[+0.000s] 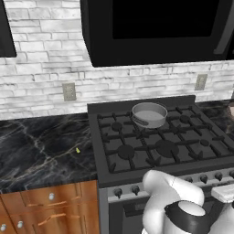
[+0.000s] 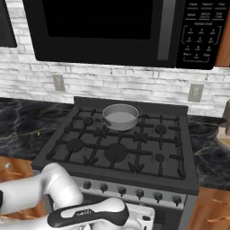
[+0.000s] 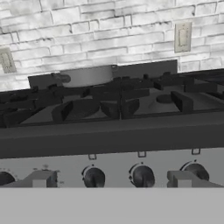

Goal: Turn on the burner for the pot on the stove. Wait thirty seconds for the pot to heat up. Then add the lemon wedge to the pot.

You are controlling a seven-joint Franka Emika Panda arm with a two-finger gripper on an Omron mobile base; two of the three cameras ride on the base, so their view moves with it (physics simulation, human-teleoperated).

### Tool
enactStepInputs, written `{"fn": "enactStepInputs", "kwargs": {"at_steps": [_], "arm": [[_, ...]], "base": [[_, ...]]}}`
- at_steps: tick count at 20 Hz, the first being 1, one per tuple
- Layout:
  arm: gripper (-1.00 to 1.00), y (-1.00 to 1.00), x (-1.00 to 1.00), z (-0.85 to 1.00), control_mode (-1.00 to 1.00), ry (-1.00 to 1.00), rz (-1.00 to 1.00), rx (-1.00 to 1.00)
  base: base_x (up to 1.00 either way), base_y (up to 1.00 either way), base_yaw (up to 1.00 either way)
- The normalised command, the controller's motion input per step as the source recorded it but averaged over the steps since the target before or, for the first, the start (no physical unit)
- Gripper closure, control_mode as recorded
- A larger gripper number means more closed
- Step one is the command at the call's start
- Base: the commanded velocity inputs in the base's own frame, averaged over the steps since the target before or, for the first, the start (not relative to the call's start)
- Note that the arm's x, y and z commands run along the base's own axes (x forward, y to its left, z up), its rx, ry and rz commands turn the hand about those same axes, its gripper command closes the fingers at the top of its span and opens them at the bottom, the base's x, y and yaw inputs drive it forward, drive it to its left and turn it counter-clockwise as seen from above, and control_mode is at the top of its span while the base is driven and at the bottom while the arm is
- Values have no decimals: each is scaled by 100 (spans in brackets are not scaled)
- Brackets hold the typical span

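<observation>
The grey pot [image 1: 149, 114] [image 2: 120, 117] stands on the black stove [image 1: 183, 155] [image 2: 67, 157], at the middle of its back row of grates. It covers its burner, and I see no flame. The tiny yellow-green lemon wedge [image 1: 77, 150] [image 2: 38, 133] lies on the dark counter left of the stove. In the hand view my gripper [image 3: 111, 179] is open, level with the front knob row and close to it. Two knobs [image 3: 93, 177] [image 3: 142, 176] show between its fingertips [image 3: 41, 178], and nothing is held. The pot [image 3: 87, 76] shows far behind.
A black microwave [image 2: 112, 27] hangs low over the stove. Black marble counter [image 1: 41, 146] runs to the left above wooden drawers [image 1: 50, 205]. Something pale stands at the right counter edge [image 2: 224, 130]. Wall outlets [image 1: 69, 91] [image 2: 195, 92] sit on the white brick.
</observation>
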Motion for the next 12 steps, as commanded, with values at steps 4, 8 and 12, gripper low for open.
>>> {"fn": "enactStepInputs", "kwargs": {"at_steps": [4, 8, 12], "arm": [[-100, 0, 13, -1, -100, 0, 0, 0], [-100, 3, 13, 0, -100, 0, -4, 0], [-100, 25, 4, -5, -100, 0, -8, 0]], "base": [[0, 0, 0], [0, 0, 0], [0, 0, 0]]}}
